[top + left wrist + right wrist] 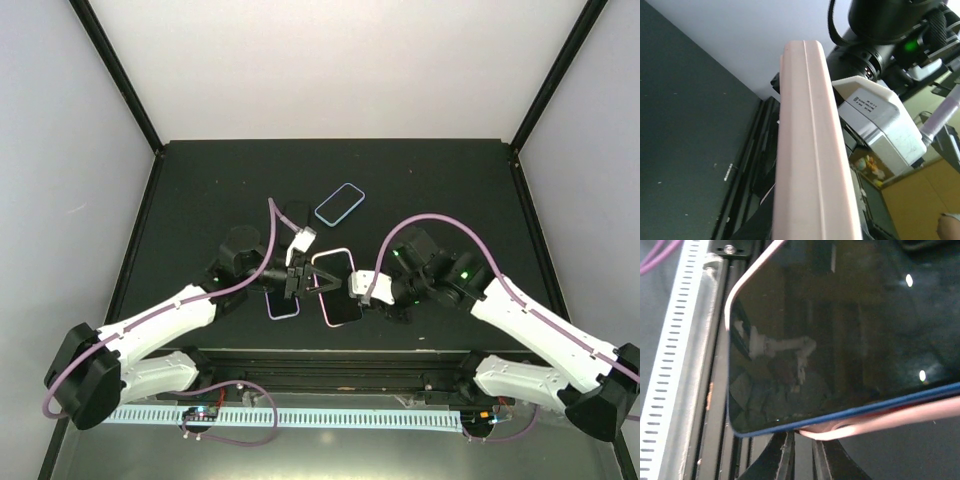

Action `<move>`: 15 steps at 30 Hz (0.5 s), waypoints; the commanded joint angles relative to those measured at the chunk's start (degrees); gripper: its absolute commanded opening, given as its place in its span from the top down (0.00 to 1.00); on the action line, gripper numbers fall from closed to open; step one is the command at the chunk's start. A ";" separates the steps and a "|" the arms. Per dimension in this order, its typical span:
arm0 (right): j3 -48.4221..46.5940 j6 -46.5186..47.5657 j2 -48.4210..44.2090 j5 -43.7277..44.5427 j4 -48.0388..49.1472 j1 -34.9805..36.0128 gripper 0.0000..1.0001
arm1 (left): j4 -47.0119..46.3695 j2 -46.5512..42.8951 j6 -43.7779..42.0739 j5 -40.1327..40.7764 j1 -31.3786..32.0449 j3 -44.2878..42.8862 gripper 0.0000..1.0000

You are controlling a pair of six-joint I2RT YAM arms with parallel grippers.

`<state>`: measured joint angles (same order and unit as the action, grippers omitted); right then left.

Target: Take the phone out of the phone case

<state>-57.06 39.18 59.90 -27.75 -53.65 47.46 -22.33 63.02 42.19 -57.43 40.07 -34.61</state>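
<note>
A phone with a dark screen [342,298] sits in a pink phone case [331,259], held up over the table's near middle between both grippers. My left gripper [308,279] is shut on the case's left edge; in the left wrist view the pink case edge [810,150] fills the middle and hides the fingers. My right gripper [355,290] is at the right edge. In the right wrist view the phone [840,340] shows a blue rim lifted off the bent pink case lip [880,417], and my right gripper [802,452] is pinched nearly closed on that lip.
A blue-cased phone [340,203] and a dark phone [295,213] lie behind on the black table [450,190]. A purple-cased phone [283,306] lies under the left gripper. A perforated white rail [300,417] runs along the near edge. Side walls enclose the table.
</note>
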 commanded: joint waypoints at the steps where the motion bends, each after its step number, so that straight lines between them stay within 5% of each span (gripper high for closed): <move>1: 0.78 -8.50 2.31 10.06 21.89 0.13 0.99 | -6.15 -1.30 3.13 -1.72 1.24 -1.12 0.98; 6: 1.63 -16.84 1.61 6.75 25.24 -0.74 0.94 | -5.95 -1.54 3.29 -1.63 1.24 -0.94 0.98; 11: 2.56 -23.92 -0.04 6.43 27.65 -1.40 0.54 | -5.65 -2.48 2.43 -1.43 1.33 -0.67 0.98; 15: 1.37 -26.27 1.30 4.36 26.79 -3.35 0.51 | -6.93 -2.20 2.59 -1.03 1.49 -0.28 0.99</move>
<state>-53.63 18.44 59.75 -21.80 -44.47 45.54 -21.80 61.93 42.02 -52.95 39.05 -33.56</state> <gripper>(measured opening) 0.488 0.120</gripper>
